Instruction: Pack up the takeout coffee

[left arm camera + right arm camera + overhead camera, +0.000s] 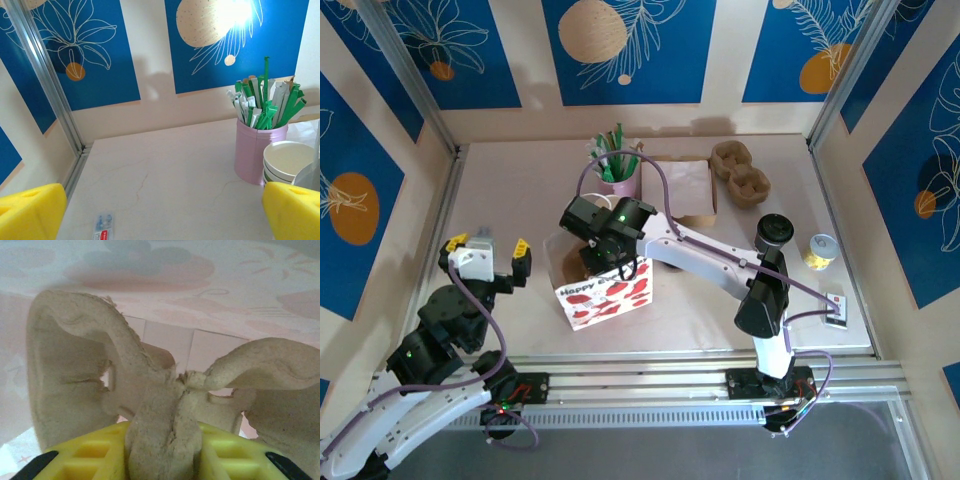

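Pinched between the yellow fingers (90, 455) of the right end effector (162, 452) is the middle ridge of a pulp cup carrier (75, 365), its two cup wells spreading to either side in the right wrist view. Pale bag wall with faint red prints (225, 295) lies behind it. From above, that arm reaches across the surface (520, 190) and down into the open top of a white gift bag with red markings (605, 295), which stands upright near the middle. The left end effector (488, 243) hangs at the left side, its fingers spread wide and holding nothing; a small sachet (102, 227) lies on the surface below it. A pink cup of green stirrers (618, 170) stands behind the bag, with stacked white cups (287, 160) just beside it. Further right are a brown napkin stack (682, 190) and a second pulp carrier (740, 170). A dark-lidded coffee cup (773, 232) stands to the right of the bag, near a small yellow container (820, 250).
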### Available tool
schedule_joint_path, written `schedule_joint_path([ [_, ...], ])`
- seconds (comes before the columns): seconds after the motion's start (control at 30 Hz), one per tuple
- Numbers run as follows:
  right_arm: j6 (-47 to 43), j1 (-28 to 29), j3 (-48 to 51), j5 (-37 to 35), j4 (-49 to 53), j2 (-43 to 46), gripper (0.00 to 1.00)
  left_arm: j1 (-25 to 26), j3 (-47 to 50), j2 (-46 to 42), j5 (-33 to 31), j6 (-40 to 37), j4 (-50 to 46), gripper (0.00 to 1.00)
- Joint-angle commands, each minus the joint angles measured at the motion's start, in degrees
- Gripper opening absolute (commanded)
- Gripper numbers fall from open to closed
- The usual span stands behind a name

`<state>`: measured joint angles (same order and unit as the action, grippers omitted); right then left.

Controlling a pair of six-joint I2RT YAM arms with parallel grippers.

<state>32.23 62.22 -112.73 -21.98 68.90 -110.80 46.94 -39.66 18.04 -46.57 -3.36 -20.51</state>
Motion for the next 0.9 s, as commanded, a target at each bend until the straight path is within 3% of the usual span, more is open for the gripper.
schedule_joint_path([
  [0.0, 0.9, -0.2, 0.3, 1.7, 1.6, 0.7, 0.36, -0.2, 0.3, -0.7, 0.5, -0.6, 1.4, 1.0],
  [0.53, 0.3, 1.3, -6.2, -1.4, 5.9, 0.7, 0.54, -0.2, 0.2, -0.9, 0.4, -0.6, 1.4, 1.0],
  [0.87, -3.2, 2.8, -20.9, -5.1, 13.1, 0.9, 0.72, -0.2, -0.1, 0.0, 1.6, -0.1, 0.5, 1.0],
])
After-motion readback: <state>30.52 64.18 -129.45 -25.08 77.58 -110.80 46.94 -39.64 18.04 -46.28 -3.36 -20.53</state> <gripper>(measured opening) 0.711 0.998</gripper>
